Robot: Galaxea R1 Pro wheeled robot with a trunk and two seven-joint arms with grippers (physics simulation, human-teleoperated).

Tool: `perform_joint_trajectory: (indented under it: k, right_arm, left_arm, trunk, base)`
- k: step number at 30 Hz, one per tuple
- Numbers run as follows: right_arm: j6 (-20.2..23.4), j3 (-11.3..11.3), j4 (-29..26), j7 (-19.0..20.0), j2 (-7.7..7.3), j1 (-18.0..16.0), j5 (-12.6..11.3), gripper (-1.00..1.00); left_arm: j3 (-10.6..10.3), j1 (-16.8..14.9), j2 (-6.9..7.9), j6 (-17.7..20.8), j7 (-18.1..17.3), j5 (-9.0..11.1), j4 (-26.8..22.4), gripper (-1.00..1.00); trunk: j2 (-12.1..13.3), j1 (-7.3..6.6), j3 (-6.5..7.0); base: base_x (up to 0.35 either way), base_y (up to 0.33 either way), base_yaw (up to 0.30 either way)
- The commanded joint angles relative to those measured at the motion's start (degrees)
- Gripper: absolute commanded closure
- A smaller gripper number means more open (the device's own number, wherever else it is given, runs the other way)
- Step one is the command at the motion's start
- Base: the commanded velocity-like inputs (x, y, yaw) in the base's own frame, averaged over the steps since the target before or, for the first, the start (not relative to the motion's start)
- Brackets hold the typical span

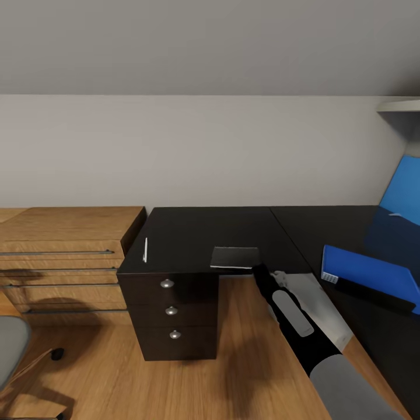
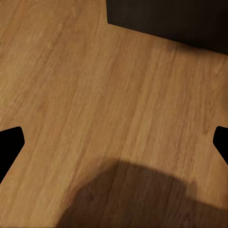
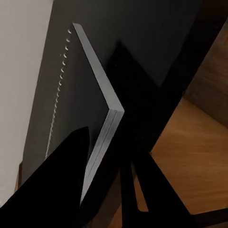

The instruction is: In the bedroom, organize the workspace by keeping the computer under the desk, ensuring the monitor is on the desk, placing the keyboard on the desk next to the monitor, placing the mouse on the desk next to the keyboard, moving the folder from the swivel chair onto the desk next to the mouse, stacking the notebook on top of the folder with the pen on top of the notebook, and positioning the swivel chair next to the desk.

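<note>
A: Where's everything?

B: Biggest first. Desk [image 1: 192, 230] is against the wall, black L-shape, drawer block [image 1: 175, 315] under its left end. Light-wood drawer unit [image 1: 64, 245] butts against the desk's left side.

A: Chair?

B: Swivel chair [image 1: 9, 344] is on the floor [image 1: 116, 379] in front of the wood unit, well apart from the desk. I can see part of the grey seat and one castor.

A: Folder?

B: Folder [image 1: 364, 269] is on the desk's right wing, near that wing's inner edge. A dark item lies under its near side; I can't make out what.

A: Notebook, pen?

B: Notebook [image 1: 234, 257] lies flat at the desk's front edge, just right of the drawer block. Pen [image 1: 145, 249] lies along the desk's left edge, near the front-left corner, apart from the notebook.

A: Claws?

B: Right gripper [image 1: 256, 269] is at the notebook's front-right corner. In the right wrist view the fingers sit either side of that corner's page edge. Clamped or just straddling it, can't tell.

A: Left?

B: Left gripper [image 2: 114, 147] points at the floor beside the drawer block, fingers spread wide, nothing between them.
</note>
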Motion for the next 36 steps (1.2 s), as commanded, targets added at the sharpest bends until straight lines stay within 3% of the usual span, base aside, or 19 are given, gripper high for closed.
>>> perform_joint_trajectory:
  k: [1,10,17,19,22,29,31,36]
  right_arm:
    - [-0.62,0.30,-0.08,-0.01,-0.09,-0.07,-0.77,1.00]
    - [-0.55,0.12,-1.52,1.93,-0.25,0.03,-0.77,1.00]
    - [-1.28,-0.08,-12.86,2.21,-1.67,5.93,-0.67,1.00]
    - [-1.96,-0.81,-16.81,2.25,-2.78,7.79,-0.68,1.00]
    - [-2.54,-3.45,-19.32,2.10,-3.85,9.09,-0.74,1.00]
    - [-2.48,-11.07,-20.40,1.82,-4.36,9.53,-0.86,1.00]
    - [-2.32,-15.35,-20.44,1.70,-4.44,9.55,-0.86,1.00]
    - [-2.17,-22.11,-20.46,0.43,-4.77,9.55,-0.83,1.00]
  left_arm:
    - [-0.48,-0.05,0.05,-0.33,0.43,0.59,0.01,-1.00]
    - [-0.48,-0.07,0.00,-0.39,0.47,0.60,0.01,-1.00]
    - [-0.47,-0.07,0.04,-0.39,0.47,0.61,0.01,-1.00]
    - [-0.47,-0.08,0.03,-0.39,0.47,0.61,0.01,-1.00]
    - [-0.47,-0.07,0.05,-0.39,0.52,0.61,0.01,-1.00]
    - [-0.53,-0.06,0.05,-0.39,0.40,0.52,0.14,-1.00]
    - [-0.69,-0.05,-0.02,-0.45,0.38,0.43,0.17,-1.00]
    - [-0.81,-0.07,-0.11,-0.48,0.37,0.28,0.26,-1.00]
  trunk:
    - [0.39,-0.23,0.13]
    - [4.00,-2.21,1.75]
    - [6.81,-3.75,3.00]
    - [7.61,-4.19,3.36]
    - [7.61,-4.19,3.28]
    - [7.61,-4.19,2.89]
    - [7.61,-4.19,2.77]
    - [7.61,-4.19,2.48]
  base:
    - [0.000,0.000,0.000]
    - [0.000,0.000,0.000]
    - [0.000,0.000,0.000]
    - [0.000,0.000,0.000]
    - [0.000,0.000,-0.070]
    - [0.000,0.000,-0.188]
    - [0.000,-0.011,-0.210]
    - [0.000,-0.158,-0.213]
